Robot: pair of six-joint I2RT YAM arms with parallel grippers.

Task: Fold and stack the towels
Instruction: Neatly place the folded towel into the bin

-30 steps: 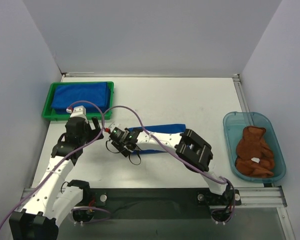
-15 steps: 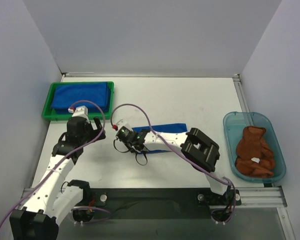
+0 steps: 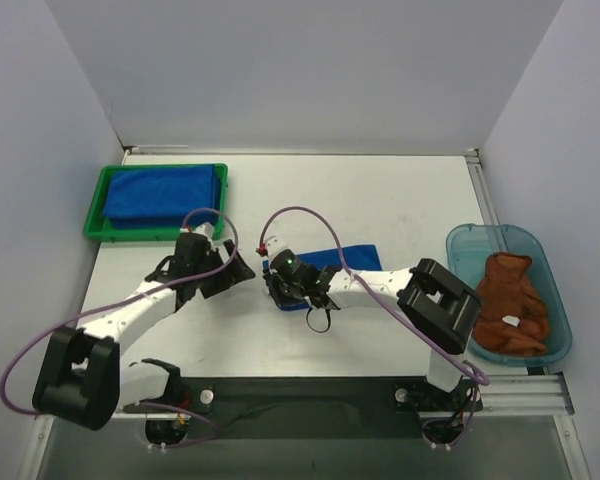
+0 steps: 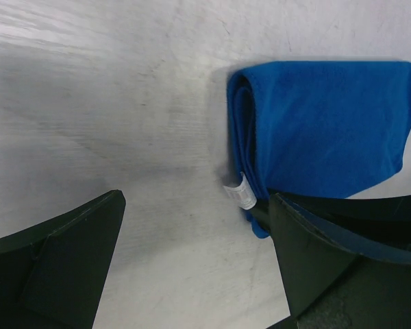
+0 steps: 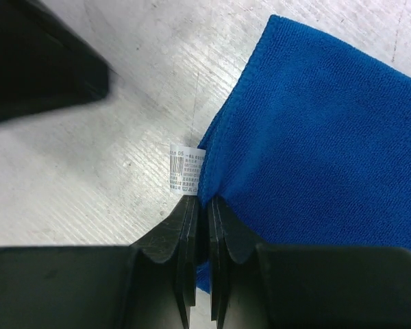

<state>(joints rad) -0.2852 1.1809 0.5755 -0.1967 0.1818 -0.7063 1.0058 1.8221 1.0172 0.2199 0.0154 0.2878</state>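
Pinching the near-left corner of the blue towel (image 5: 315,137), the right end effector (image 5: 198,205) has its jaws pressed almost together with only the thin hem between them, right beside the white label (image 5: 185,173). A corner grip like this looks meant for carrying that edge across into another fold. The cloth is soft, napped terry, doubled into a flat rectangle with a rounded, rolled fold along its left side, and it lies mid-table on the scuffed pale tabletop (image 3: 400,200). Just left of that fold the left end effector (image 4: 195,205) hangs with its dark fingers spread as wide as they go, holding nothing. One finger sits by the same corner, likely ready to pin the fabric. Off to the right, a translucent teal bin (image 3: 452,270) with rounded ends holds a crumpled rust-brown towel (image 3: 510,300), not yet folded. Farthest back on the left, a rigid green tray (image 3: 93,215) carries folded blue towels (image 3: 160,192) laid flat, presumably the stack this one is bound for.
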